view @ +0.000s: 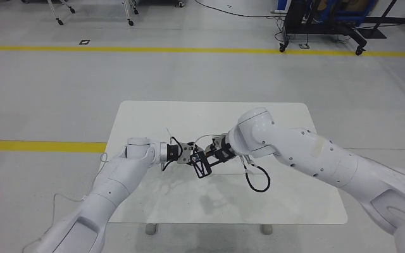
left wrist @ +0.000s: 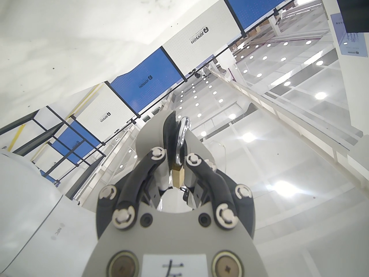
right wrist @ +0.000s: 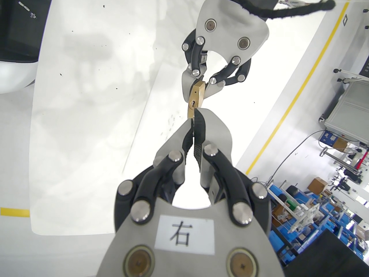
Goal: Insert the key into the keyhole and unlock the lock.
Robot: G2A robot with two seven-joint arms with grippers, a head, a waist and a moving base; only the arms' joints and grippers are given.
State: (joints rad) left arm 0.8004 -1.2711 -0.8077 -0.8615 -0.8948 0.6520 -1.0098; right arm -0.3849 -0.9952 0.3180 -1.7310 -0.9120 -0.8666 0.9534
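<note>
Top view: two white arms meet tip to tip over one white, round-cornered table [view: 285,126], left gripper [view: 192,154] facing right gripper [view: 209,157], both with black linkages.

Left wrist view: the left jaws clamp one lock [left wrist: 179,175], a brass block. Its single chrome shackle [left wrist: 184,132] curves up between the fingertips.

Right wrist view: one small keyhole [right wrist: 192,104] in the lock's narrow end faces the right jaws. Their two black ribbed pads [right wrist: 199,139] press together at the tips, just beside that end; whether they pinch anything I cannot tell.
</note>
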